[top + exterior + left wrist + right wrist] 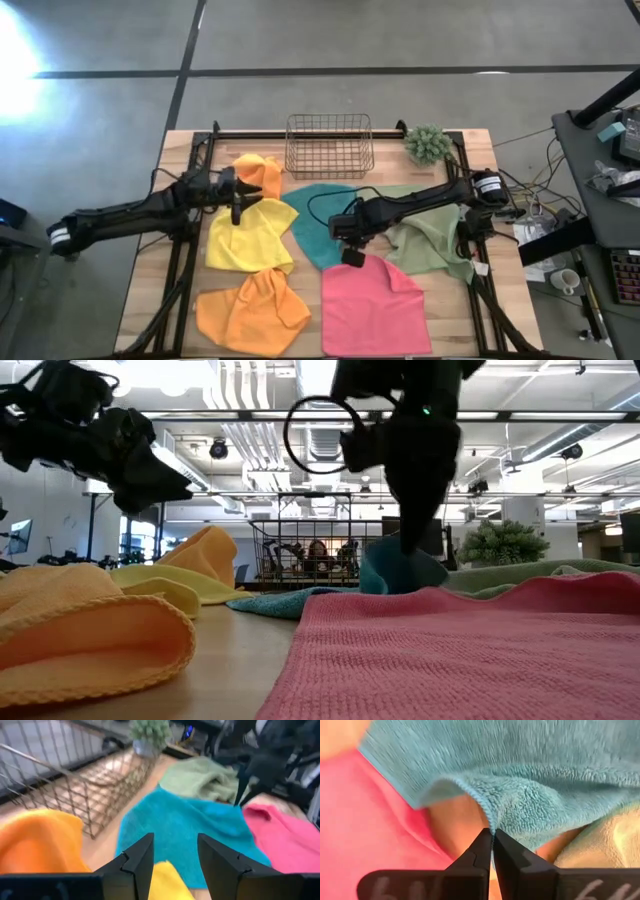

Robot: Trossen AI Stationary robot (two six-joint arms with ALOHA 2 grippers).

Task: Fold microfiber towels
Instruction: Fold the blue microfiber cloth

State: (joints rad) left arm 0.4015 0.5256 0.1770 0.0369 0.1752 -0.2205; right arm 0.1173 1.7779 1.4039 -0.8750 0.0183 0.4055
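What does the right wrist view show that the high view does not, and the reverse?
Only the right wrist view: the right pincer shut on the teal towel's hemmed edge.
Only the high view: the wire basket, the plant, both orange towels, the left pincer above the yellow towel.
Both: the teal towel beside the pink towel.
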